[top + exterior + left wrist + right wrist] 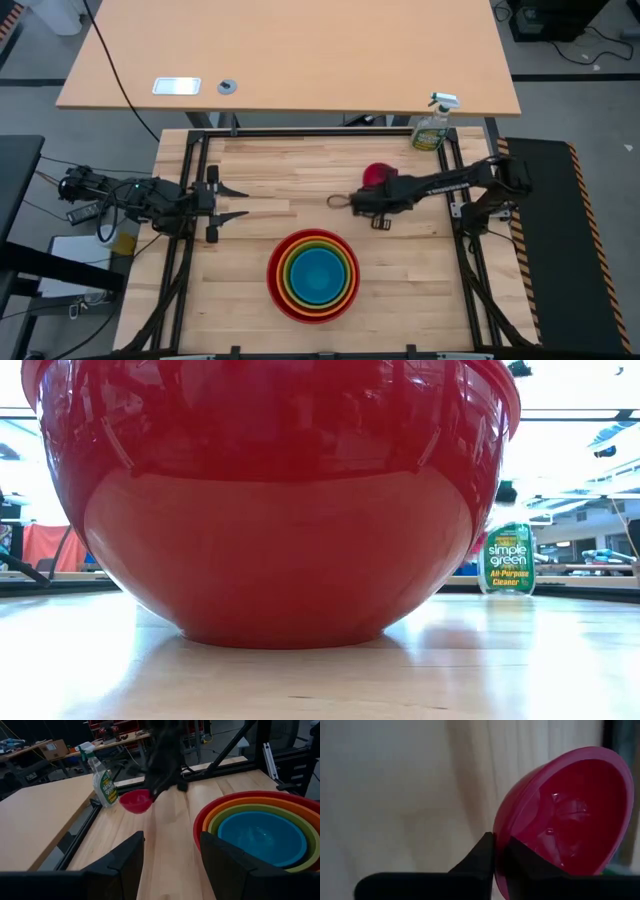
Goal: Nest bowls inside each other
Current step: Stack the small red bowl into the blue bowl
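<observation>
A stack of nested bowls, red [275, 285] outermost, then orange, lime green and blue [316, 275], stands on its base at the table's near middle. The red bowl [280, 500] fills the low view. The small magenta bowl [376, 175] is beyond the stack, toward the far right, and my right gripper [495, 855] is shut on it. The left wrist view shows this bowl [136, 801] under the right arm. My left gripper [170, 855] waits open at the table's left side, pointing toward the stack. My right gripper pinches the magenta bowl's rim [501, 851] between its two fingers, one finger [480, 852] on the outer wall and the other [532, 860] inside the bowl. The fingers slant steeply down. The bowl is tilted on edge, its opening turned sideways, and appears lifted off the table.
A green spray bottle [433, 125] stands at the table's far right corner, close behind the magenta bowl; it also shows in the low view [507, 558]. Black frame rails [185, 250] run along the table's left and right sides. Bare wood lies between the left gripper and the stack.
</observation>
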Robot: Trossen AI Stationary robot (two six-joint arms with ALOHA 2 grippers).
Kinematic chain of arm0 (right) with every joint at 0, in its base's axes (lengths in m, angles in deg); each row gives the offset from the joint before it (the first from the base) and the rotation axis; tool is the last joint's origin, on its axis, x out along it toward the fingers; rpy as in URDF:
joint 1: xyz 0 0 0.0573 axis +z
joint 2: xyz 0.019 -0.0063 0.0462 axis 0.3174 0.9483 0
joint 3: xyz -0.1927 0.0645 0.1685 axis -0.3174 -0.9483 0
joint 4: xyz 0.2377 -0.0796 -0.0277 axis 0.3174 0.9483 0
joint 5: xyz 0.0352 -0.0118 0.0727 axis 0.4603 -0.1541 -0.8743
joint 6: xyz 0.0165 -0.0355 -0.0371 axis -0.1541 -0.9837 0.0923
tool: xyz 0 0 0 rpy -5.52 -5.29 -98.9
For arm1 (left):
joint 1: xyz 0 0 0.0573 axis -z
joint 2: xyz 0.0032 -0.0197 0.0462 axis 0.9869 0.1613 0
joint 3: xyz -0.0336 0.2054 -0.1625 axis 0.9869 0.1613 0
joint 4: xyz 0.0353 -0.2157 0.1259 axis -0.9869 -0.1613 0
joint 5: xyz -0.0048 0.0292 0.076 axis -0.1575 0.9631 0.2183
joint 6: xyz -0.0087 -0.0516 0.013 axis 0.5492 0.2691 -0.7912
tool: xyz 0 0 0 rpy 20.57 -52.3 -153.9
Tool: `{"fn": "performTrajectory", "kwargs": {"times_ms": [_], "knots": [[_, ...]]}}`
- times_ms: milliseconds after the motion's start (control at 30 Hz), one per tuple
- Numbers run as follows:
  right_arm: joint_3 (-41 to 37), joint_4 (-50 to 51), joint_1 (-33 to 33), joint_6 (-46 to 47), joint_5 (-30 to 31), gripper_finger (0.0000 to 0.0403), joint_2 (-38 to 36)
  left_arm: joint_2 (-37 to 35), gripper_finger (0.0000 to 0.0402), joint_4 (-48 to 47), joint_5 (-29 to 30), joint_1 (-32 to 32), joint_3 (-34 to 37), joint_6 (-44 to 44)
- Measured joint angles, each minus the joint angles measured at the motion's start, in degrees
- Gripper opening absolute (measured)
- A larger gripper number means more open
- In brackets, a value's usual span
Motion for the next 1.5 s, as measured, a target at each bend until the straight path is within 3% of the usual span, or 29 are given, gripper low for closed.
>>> {"fn": "performTrajectory", "kwargs": {"times_ms": [167, 300, 600, 867, 1167, 1300, 1500], "knots": [[9.1, -0.7, 10.6, 3.1, 0.6, 0.0029, 0.0, 0.0, 0.0196, 0.0, 0.0, 0.0, 0.0, 0.0], [13.7, -8.1, 18.3, 2.6, 0.6, 0.0029, 1.1, 0.0, 0.0196, 0.3, 0.0, 0.0, 0.0, 0.5], [33.3, -10.7, 29.3, -6.8, 3.4, 0.0037, 19.0, 0.1, 0.0196, 0.9, 0.0, 0.0, 0.0, 1.0], [46.8, -0.5, 30.7, -9.2, -3.2, 0.0038, 31.8, 0.1, 0.0196, 1.1, 0.0, 0.0, 0.0, 1.3], [47.9, 2.8, 29.8, -8.9, -7.1, 0.0043, 36.6, 0.1, 0.0196, 1.9, 0.0, 0.0, 0.0, 1.0], [47.7, 4.7, 28.6, -5.9, -10.7, 0.0077, 36.3, 0.1, 0.0196, 2.2, 0.0, 0.0, 0.0, 1.0], [48.4, 5.1, 26.8, -5.6, -13.2, 0.0161, 36.2, 0.1, 0.0196, 2.8, 0.0, 0.0, 0.0, 1.0]]}}
